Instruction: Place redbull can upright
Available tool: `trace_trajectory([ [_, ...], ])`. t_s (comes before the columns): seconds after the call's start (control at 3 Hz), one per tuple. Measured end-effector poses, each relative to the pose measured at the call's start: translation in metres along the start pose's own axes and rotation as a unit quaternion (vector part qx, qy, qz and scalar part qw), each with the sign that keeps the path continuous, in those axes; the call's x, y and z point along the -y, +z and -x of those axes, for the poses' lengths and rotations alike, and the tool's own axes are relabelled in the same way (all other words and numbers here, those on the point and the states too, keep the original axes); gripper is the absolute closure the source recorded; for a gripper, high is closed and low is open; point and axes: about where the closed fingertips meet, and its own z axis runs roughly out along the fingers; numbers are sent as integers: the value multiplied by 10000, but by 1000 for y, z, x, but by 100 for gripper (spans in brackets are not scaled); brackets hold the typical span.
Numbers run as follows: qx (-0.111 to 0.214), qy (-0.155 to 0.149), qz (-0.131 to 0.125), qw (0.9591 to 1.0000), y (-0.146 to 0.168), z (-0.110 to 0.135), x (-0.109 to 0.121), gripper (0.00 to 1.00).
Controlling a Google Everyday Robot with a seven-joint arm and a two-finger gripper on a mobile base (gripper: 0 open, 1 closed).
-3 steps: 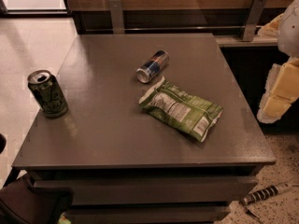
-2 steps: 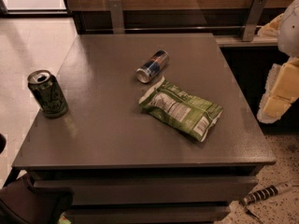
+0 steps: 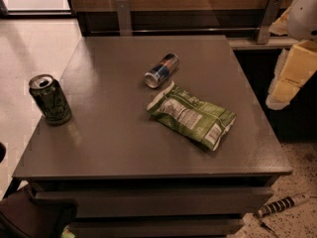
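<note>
The redbull can lies on its side near the middle back of the dark table, its silver end pointing front-left. It is slim, blue and silver. My gripper shows as pale yellow and white parts at the right edge of the view. It hangs beside the table's right side, well apart from the can and holding nothing that I can see.
A wider green-black can stands upright at the table's left edge. A green snack bag lies flat just front-right of the redbull can. A wooden wall with metal brackets runs behind the table. A striped object lies on the floor at the front right.
</note>
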Motion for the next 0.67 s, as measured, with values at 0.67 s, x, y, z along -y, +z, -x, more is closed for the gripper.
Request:
trace_trajectory([
  [0.67,730,1778,60,9813,13,30,92,0],
])
